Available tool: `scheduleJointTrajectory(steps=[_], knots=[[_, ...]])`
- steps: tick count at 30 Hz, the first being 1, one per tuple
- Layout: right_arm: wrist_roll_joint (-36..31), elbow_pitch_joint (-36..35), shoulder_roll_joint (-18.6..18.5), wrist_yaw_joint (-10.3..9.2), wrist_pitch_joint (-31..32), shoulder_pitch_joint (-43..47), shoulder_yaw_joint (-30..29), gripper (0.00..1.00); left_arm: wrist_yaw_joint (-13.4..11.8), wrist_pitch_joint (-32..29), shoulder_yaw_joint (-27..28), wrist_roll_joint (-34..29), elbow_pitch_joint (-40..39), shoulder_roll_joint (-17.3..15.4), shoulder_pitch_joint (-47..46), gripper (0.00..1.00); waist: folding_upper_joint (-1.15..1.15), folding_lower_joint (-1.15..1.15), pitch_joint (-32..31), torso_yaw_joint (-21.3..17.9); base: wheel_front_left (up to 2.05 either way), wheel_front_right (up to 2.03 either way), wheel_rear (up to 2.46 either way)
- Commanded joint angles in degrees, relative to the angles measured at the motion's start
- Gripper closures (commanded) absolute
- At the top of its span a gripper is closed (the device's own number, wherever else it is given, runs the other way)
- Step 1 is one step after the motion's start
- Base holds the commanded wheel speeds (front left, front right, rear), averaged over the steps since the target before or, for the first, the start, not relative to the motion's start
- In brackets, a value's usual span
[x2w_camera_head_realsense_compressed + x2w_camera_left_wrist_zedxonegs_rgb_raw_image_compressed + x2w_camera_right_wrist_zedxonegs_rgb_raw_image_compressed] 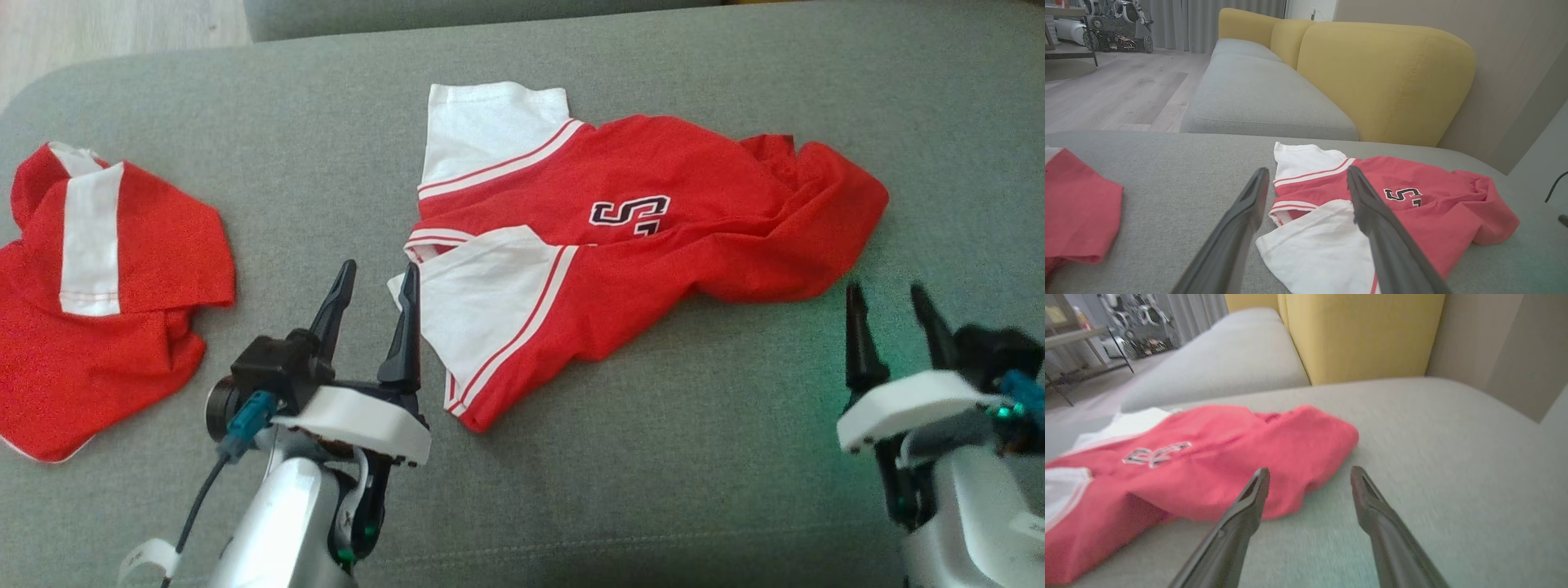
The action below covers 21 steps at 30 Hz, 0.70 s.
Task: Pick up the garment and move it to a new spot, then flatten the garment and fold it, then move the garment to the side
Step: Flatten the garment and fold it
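Claws: the left claw (380,268) and right claw (886,291) both stand with jaws apart and empty, low over the grey sofa seat (653,490).
Garment place: the red-and-white garment (694,171) lies mid-seat between the claws, with its near white sleeve (482,286) just beside the left claw.
Biggest risk: the cloth is rumpled and doubled, so a pinch at either end may catch several layers and lift a bundle.
Lesser risk: the second red garment (98,327) lies well apart on the left, and a move that way could overlap the two.
Look: the red body is creased and bunched at its right end, two white striped sleeves lie at the left, and a dark-outlined letter (629,214) is partly lost in a fold.
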<state>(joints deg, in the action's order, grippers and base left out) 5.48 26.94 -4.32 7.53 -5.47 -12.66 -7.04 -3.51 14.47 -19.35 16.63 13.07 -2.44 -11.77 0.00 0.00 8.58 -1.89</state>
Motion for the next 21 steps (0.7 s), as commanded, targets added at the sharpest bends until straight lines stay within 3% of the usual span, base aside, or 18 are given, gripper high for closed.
scheduleJointTrajectory(steps=[1,5,12,21], knots=[[-0.1,-4.5,0.2,-0.04,-0.6,-1.4,1.2,0.00,0.3,0.5,2.2,-0.6,-1.6,-0.4,-0.6,0.00,0.00,0.00,-0.3,-0.1,0.00,0.00,0.00],[0.7,-11.0,0.9,-0.04,-2.7,-0.1,1.8,0.00,0.4,0.5,2.0,0.1,-1.9,-0.4,-0.4,0.00,0.00,0.00,-1.4,0.4,0.00,0.00,0.00],[1.2,-12.3,1.4,-0.04,-2.9,2.4,2.7,0.00,-0.4,0.5,1.3,2.1,-2.6,-0.4,1.2,0.00,0.00,0.00,-3.0,2.1,0.00,0.00,0.00],[-2.5,-10.1,-0.4,-0.04,5.1,-7.5,0.0,0.00,-0.6,0.5,-0.6,2.0,-3.5,-0.4,0.1,0.00,0.00,0.00,1.5,4.6,0.00,0.00,0.00]])
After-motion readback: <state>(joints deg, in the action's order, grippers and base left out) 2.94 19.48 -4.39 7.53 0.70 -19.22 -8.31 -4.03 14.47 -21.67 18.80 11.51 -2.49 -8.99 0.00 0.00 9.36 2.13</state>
